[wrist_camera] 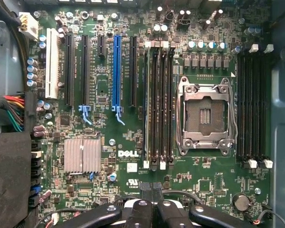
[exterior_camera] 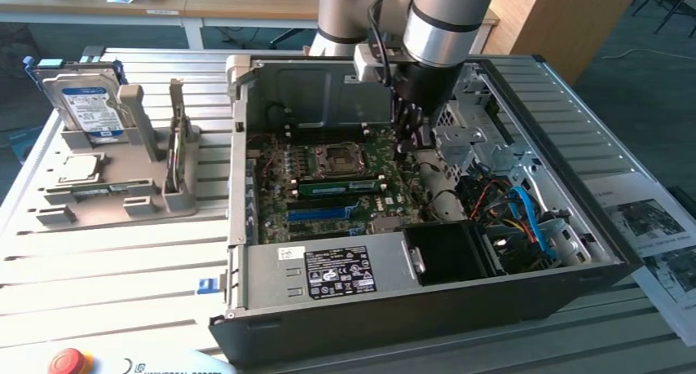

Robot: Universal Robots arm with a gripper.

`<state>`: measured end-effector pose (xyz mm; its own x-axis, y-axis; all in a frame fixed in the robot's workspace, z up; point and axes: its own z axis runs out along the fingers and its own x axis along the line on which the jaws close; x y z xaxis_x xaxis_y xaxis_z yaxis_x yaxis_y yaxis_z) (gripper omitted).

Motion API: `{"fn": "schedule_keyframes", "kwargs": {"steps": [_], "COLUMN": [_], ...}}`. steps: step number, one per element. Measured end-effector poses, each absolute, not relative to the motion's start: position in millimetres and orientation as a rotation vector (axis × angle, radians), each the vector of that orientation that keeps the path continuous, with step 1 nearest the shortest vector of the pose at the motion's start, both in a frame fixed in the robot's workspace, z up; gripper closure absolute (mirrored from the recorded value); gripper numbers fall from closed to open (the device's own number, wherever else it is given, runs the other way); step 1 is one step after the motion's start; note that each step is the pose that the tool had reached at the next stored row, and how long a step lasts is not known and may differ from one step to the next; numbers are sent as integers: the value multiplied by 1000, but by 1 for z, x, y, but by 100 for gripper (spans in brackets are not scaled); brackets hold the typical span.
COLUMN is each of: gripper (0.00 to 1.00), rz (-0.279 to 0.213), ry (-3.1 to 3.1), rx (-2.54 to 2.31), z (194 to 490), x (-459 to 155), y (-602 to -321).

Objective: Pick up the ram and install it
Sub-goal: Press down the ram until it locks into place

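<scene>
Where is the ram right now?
In the exterior view, the ram stands seated on the motherboard inside the computer case, between the processor socket and the blue slot, on the exterior view's left of the case's middle.

The exterior view sits high and off to one side, tilted down across the counter (exterior_camera: 109,260) at the whole open computer case (exterior_camera: 435,309) (far enough back to take in the arm (exterior_camera: 446,24) reaching into it). The wrist view looks straight down from close above the motherboard (wrist_camera: 213,180), with its own end effector (wrist_camera: 152,211) in the foreground. Both views share the motherboard, the processor socket (exterior_camera: 332,158) and the blue slot (wrist_camera: 117,71).
</scene>
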<state>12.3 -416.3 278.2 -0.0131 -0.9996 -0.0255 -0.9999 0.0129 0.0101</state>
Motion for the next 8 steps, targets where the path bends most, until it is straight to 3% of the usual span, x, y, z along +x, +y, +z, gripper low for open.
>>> {"fn": "schedule_keyframes", "kwargs": {"steps": [8], "gripper": [90], "rz": [38], "ry": [2227], "rx": [-2198], "z": [278], "x": [2], "y": [-416]}}
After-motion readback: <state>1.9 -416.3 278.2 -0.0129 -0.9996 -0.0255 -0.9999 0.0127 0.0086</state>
